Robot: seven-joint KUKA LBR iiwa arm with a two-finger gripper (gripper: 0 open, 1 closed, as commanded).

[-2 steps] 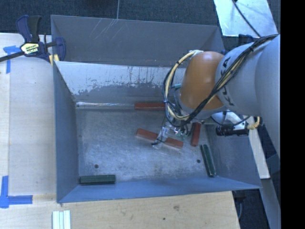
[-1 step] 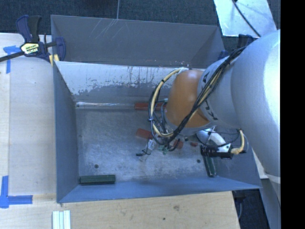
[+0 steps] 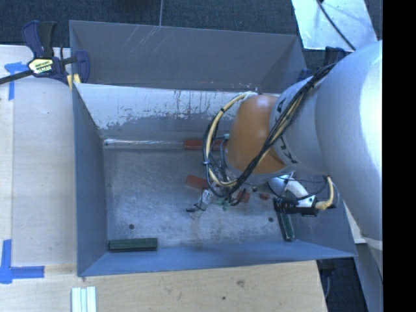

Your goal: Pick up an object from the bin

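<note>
**Gripper [image 3: 201, 205] Low by a Red-Brown Piece in the Middle of the Bin**

Far to the left, a dark green bar [image 3: 133, 244] lay flat by the front wall of the bin [image 3: 90, 174]. It was all alone and well apart from the gripper, so it was likely not the thing to be picked.

Next came two small things. The far red-brown piece [image 3: 194, 145] lay against the back wall. The near red-brown piece [image 3: 194, 181] lay on the grey floor, just beside the gripper. It was the closest thing, so it was perhaps the one to grab.

The gripper's tip pointed down at the floor. It was that low because the things there were small and flat. The tip was small and dark, so I could not tell if it was spread or pressed together, or if it pinched anything.

The orange cover [image 3: 255, 135] sat above it, with cables [image 3: 214, 145] looped around.

On the right lay a white thing [image 3: 290, 188] and a dark stick [image 3: 286, 227], close under the arm.
</note>
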